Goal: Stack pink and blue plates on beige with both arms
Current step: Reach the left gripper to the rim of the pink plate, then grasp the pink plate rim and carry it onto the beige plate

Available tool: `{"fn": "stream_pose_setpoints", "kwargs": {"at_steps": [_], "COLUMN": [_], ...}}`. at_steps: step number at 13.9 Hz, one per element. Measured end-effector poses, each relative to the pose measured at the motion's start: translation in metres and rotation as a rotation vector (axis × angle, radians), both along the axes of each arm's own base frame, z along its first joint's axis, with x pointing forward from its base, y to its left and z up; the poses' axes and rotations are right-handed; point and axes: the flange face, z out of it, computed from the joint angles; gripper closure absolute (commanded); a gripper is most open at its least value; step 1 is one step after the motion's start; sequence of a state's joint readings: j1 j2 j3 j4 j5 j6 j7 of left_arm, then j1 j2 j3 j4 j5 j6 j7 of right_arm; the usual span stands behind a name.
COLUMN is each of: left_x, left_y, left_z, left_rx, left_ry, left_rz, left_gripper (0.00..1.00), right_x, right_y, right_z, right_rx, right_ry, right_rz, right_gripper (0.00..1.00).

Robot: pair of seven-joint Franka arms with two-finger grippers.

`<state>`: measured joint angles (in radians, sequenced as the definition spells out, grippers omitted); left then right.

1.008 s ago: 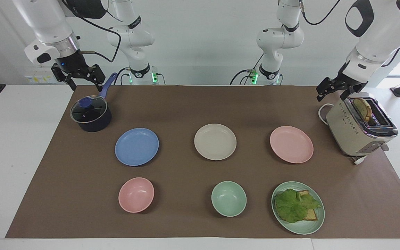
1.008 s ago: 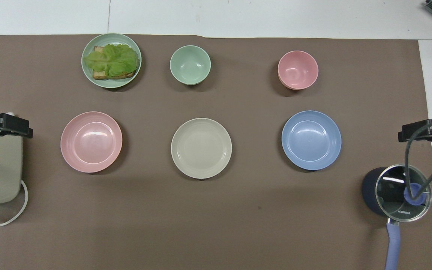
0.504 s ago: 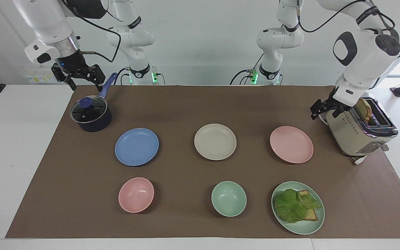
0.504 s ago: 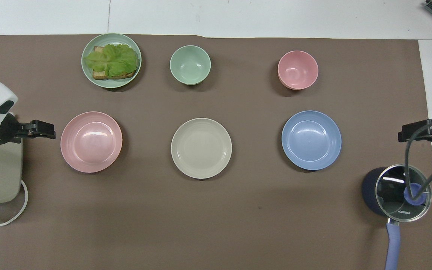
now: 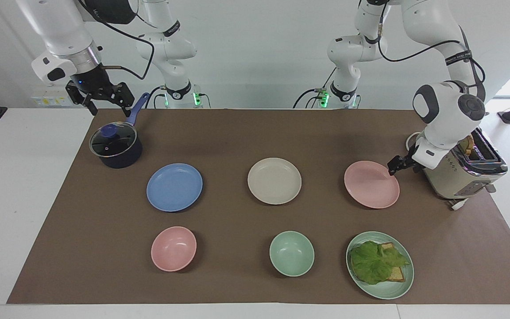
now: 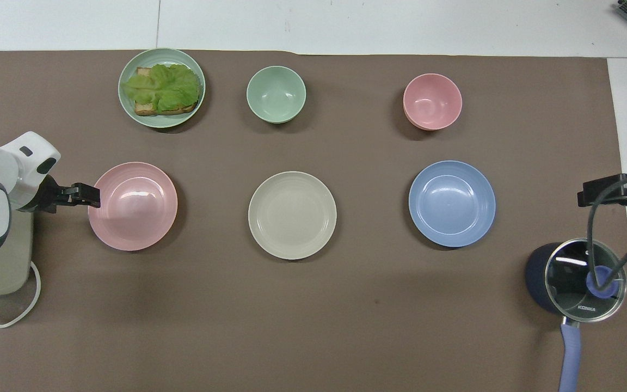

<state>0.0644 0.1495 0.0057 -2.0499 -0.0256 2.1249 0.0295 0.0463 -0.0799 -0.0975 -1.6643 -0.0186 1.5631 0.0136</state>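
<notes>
Three plates sit in a row across the middle of the brown mat point(image 5: 255, 133), well apart and nothing stacked yet: pink plate point(image 5: 371, 184) toward the left arm's end, beige plate point(image 5: 274, 180) in the centre, blue plate point(image 5: 174, 187) toward the right arm's end. Down low comes the left gripper point(image 5: 393, 168), fingers spread, right at the pink plate's rim beside the toaster point(image 5: 461, 170); whether it touches, I cannot tell. These look light, stiff and glossy, so likely slippery, and shallow: the low rim is the only place to pinch, one finger over, one under. Up by the saucepan point(image 5: 116, 146), the right gripper point(image 5: 101, 98) waits in the air, fingers apart, holding nothing.
</notes>
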Motion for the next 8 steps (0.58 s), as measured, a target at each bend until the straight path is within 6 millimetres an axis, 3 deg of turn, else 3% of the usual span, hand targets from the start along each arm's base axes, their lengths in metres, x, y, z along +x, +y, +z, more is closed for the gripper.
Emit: {"fn": "stream_pose_setpoints", "kwargs": {"at_steps": [3,6,8], "left_x": [-0.001,-0.001,-0.002], "left_y": [0.000,0.000,-0.001], "left_z": [-0.029,-0.039,-0.040], "left_rx": [0.000,-0.001,-0.001], "left_ry": [0.010,0.024,0.026], "left_rz": [-0.001,-0.002,-0.002], "left_gripper": [0.00,0.00,0.35], "right_x": [0.000,-0.001,-0.001], "right_y": [0.000,0.000,0.000], "right_z": [0.000,0.000,0.000], "right_rx": [0.000,0.000,0.000], "right_ry": [0.000,0.003,0.003], "right_rz": [0.000,0.000,0.000], "right_gripper": [0.00,0.00,0.00]}}
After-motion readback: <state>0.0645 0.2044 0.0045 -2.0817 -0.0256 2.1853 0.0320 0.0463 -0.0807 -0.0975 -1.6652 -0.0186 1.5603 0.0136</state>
